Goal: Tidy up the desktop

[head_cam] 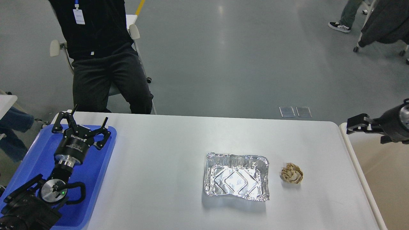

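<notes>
The white desktop (166,153) holds a crinkled silver foil tray (236,180), empty, right of centre. A crumpled brown paper ball (291,173) lies just right of it. My left gripper (83,123) is open and empty, hovering over the blue plastic tray (35,159) at the left edge, far from the foil tray. My right gripper (351,125) reaches in from the right, above the far-left rim of the cream-white bin (353,153). It is dark and side-on, so its fingers cannot be told apart. It is up and to the right of the paper ball.
A person in black (99,57) sits on a chair just beyond the desktop's far left corner. The bin's inside shows nothing in it. Another person's feet (339,27) and a wheeled chair (380,28) are far off at the back right.
</notes>
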Controlling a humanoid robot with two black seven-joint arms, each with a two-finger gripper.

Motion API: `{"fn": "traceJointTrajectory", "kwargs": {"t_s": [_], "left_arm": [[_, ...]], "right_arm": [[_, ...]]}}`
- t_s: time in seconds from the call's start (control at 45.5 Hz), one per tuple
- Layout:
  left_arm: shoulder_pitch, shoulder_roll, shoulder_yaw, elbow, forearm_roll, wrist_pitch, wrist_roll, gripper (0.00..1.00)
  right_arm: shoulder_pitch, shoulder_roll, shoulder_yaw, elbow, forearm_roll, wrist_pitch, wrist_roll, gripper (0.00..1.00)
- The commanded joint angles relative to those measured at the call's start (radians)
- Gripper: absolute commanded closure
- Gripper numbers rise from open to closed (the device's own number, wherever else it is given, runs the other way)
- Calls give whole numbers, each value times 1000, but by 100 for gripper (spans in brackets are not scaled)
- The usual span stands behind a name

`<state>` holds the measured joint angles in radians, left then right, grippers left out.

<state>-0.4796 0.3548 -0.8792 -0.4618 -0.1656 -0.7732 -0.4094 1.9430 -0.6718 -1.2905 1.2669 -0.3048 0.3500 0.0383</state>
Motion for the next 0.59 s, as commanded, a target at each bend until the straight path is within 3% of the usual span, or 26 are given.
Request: {"fn": "traceJointTrajectory", "kwargs": {"t_s": [0.0,0.11,0.264,0.571], "left_arm": [[-1,0,0,0,0,0,0,1],[-1,1,0,0,0,0,0,1],[-1,1,0,0,0,0,0,1],[1,0,0,0,0,0,0,1]], "right_arm": [[198,152,-118,81,112,208,-1,0],[298,121,-93,104,78,337,-3,0],[355,74,-20,129,-77,428,-5,0],[433,77,-1,111,-123,435,-5,0]]}}
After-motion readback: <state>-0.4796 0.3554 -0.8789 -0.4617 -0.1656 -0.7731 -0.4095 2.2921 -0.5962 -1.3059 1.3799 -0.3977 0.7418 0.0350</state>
